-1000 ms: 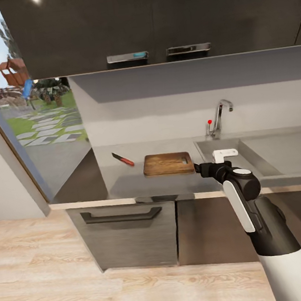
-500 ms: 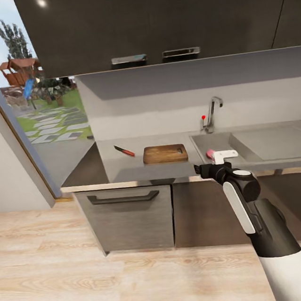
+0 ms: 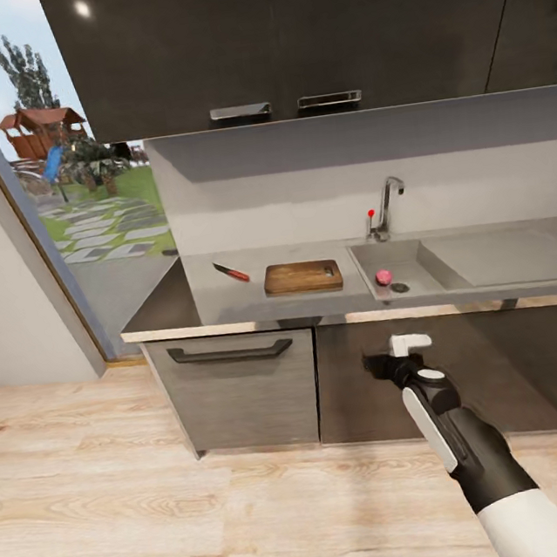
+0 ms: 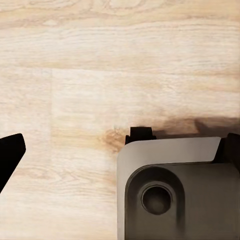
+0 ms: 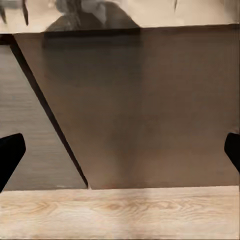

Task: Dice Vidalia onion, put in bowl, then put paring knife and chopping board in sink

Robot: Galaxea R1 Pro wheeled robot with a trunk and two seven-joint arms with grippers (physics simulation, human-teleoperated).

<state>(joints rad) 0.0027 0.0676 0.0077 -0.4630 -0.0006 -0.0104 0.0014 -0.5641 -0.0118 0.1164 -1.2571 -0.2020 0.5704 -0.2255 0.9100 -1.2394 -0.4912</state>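
Observation:
The small pinkish-red Vidalia onion (image 3: 384, 277) lies in the grey sink (image 3: 452, 263), close to the round drain. On the dark countertop (image 3: 228, 298), left of the sink, rests the brown chopping board (image 3: 303, 276). The red-handled paring knife (image 3: 231, 272) lies further left. The bowl is out of view. My right gripper (image 3: 379, 362) hangs below the counter edge, facing the brown cabinet door (image 5: 150, 110); in the right wrist view its fingertips (image 5: 10, 155) stand wide apart, so it is open and holds nothing. My left gripper (image 4: 120, 155) is open over the wooden floor.
A chrome tap (image 3: 387, 203) with a red knob (image 3: 370, 213) stands behind the sink. Dark wall cabinets (image 3: 282, 40) hang overhead. A drawer with a black handle (image 3: 231, 351) sits under the board. A glass door (image 3: 60, 219) stands at left. My own base (image 4: 175, 190) is below the left gripper.
The whole view has drawn back from the counter, and the onion is now in full sight. My right arm has dropped from counter height to in front of the cabinet door.

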